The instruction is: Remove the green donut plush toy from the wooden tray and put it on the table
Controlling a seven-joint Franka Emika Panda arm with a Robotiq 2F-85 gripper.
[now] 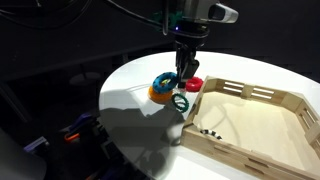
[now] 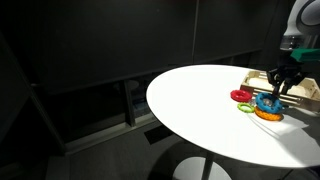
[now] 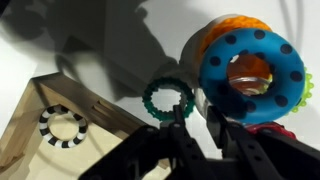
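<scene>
The green donut plush toy (image 1: 180,103) is falling, steeply tilted, just above the white table (image 1: 130,85), just outside the near corner of the wooden tray (image 1: 250,92). It shows in the wrist view (image 3: 168,98) as a thin green ring beside the tray's corner (image 3: 60,105), and faintly in an exterior view (image 2: 246,106). My gripper (image 1: 186,72) hangs above it, open and empty. In the wrist view the fingertips (image 3: 197,118) sit just past the ring, not touching it.
A blue donut atop an orange ring (image 1: 162,88) (image 3: 250,65), and a red ring (image 1: 193,84) (image 3: 275,128), lie on the table close by the green ring. A black-and-white striped ring (image 3: 63,126) lies inside the tray. The table edge (image 2: 200,100) is near.
</scene>
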